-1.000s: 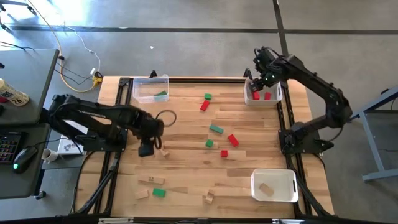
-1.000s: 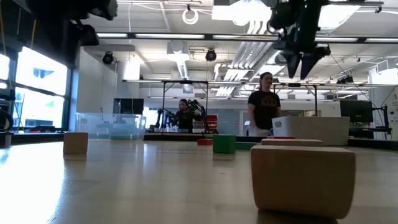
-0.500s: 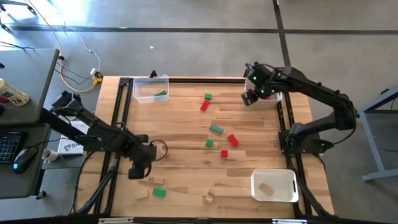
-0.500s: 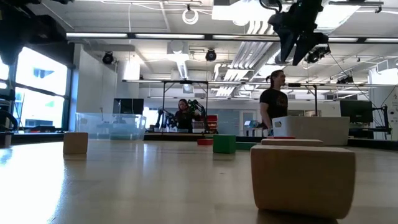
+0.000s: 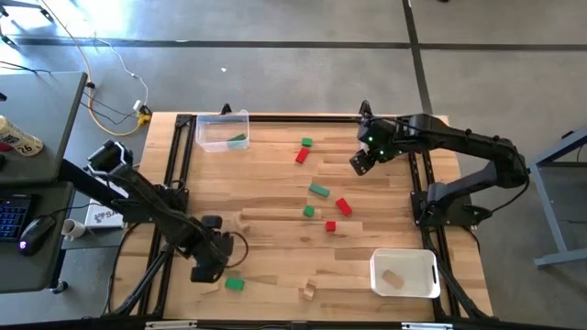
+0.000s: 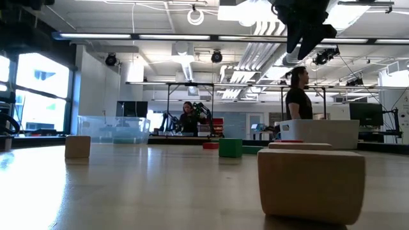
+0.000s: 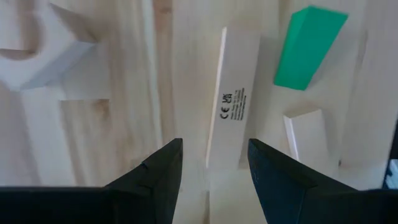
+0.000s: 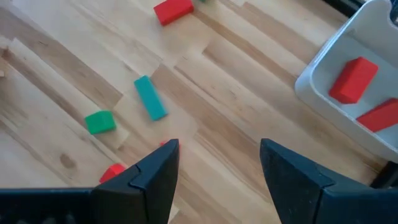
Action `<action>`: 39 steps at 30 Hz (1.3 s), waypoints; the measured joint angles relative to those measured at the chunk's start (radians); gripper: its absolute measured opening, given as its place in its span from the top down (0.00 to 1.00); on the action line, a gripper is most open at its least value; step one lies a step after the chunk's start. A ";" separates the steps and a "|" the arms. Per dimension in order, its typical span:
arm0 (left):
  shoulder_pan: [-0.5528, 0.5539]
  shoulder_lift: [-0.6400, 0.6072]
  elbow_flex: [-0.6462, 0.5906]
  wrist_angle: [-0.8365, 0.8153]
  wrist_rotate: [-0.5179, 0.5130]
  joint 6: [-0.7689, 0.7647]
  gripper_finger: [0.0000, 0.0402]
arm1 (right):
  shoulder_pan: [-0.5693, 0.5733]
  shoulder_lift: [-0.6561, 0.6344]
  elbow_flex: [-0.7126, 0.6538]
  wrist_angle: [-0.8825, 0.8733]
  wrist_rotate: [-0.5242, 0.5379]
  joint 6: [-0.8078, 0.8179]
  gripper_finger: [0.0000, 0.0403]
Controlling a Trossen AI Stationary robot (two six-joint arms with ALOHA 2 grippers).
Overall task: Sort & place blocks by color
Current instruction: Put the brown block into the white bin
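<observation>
Red, green and plain wood blocks lie scattered flat on the wooden table (image 5: 275, 183). My left gripper (image 5: 206, 269) hangs open, pointing down, over the near-left blocks. In the left wrist view its fingers (image 7: 214, 144) stand on either side of one end of a plain wood bar (image 7: 231, 118) without touching it. A green block (image 7: 308, 46) and another plain block (image 7: 311, 134) lie beside the bar. My right gripper (image 5: 358, 165) is open and empty, raised over the table's far right. Below it lie a green bar (image 8: 150, 97), a green cube (image 8: 99, 122) and red blocks (image 8: 173, 10).
A clear bin (image 5: 222, 130) holding a green block stands at the far left. A white bin (image 5: 404, 273) holding a plain block stands at the near right. A bin with red blocks (image 8: 348, 87) is beside my right gripper. A person (image 6: 298, 96) stands beyond the table.
My left gripper has swung toward the table's near edge and come down, ending over the near-left plain blocks. My right gripper has left the bin of red blocks and gone toward the table's middle, staying high. Both stay open. No block has moved.
</observation>
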 joint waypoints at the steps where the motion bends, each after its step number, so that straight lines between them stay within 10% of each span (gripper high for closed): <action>1: -0.001 0.022 0.000 0.009 0.005 0.005 0.58 | 0.008 0.000 0.000 0.000 0.006 0.008 0.48; 30: -0.001 0.324 0.006 0.085 0.097 0.054 0.58 | 0.164 0.001 0.000 0.001 0.057 0.139 0.48; 39: 0.001 0.327 0.005 0.086 0.095 0.054 0.76 | 0.275 0.001 0.000 0.068 0.031 0.203 0.48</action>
